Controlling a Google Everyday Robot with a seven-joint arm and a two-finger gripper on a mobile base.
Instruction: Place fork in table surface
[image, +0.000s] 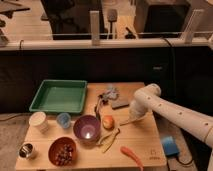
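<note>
My white arm reaches in from the right and bends down to the table surface (145, 142), a light-wood top. The gripper (131, 119) points down at the wood just right of an orange round fruit (107, 121), its tip at or just above the surface. A slim pale piece that looks like the fork (124, 122) lies low at the gripper's tip, toward the fruit. Whether the gripper still touches it I cannot tell, since the wrist covers that spot.
A green tray (59, 96) sits at the back left. In front stand a white cup (37, 120), blue cup (63, 119), purple bowl (86, 127), brown bowl (62, 150) and metal cup (27, 150). A yellow-green peel (110, 139), carrot (131, 154), grey object (109, 92) and dark block (120, 104) lie near the arm.
</note>
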